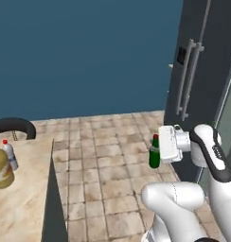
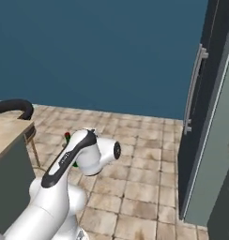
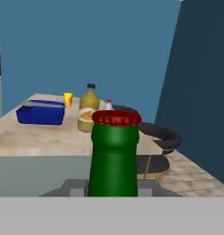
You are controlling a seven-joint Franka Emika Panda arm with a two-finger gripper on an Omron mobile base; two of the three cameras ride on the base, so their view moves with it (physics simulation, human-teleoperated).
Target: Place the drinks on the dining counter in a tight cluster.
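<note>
My gripper (image 1: 157,151) is shut on the slim dark green bottle (image 1: 154,153) with a red cap, held upright in the air over the tiled floor, right of the dining counter (image 1: 27,198). In the hand view that green bottle (image 3: 114,158) rises between the fingers, close to the camera. A squat amber bottle (image 1: 1,168) and a small silver-white bottle (image 1: 9,154) stand side by side on the counter's beige top. The hand view has the amber bottle (image 3: 88,112) and the silver-white one (image 3: 108,105) beyond the held bottle. In the right base view my arm hides most of the green bottle (image 2: 67,137).
A blue basket (image 3: 40,112) and a small yellow item (image 3: 68,98) sit on the counter top beyond the bottles. A black-backed chair (image 1: 15,126) stands at the counter's far end. A tall dark fridge (image 1: 202,75) fills the right side, with open tiled floor (image 1: 108,160) between.
</note>
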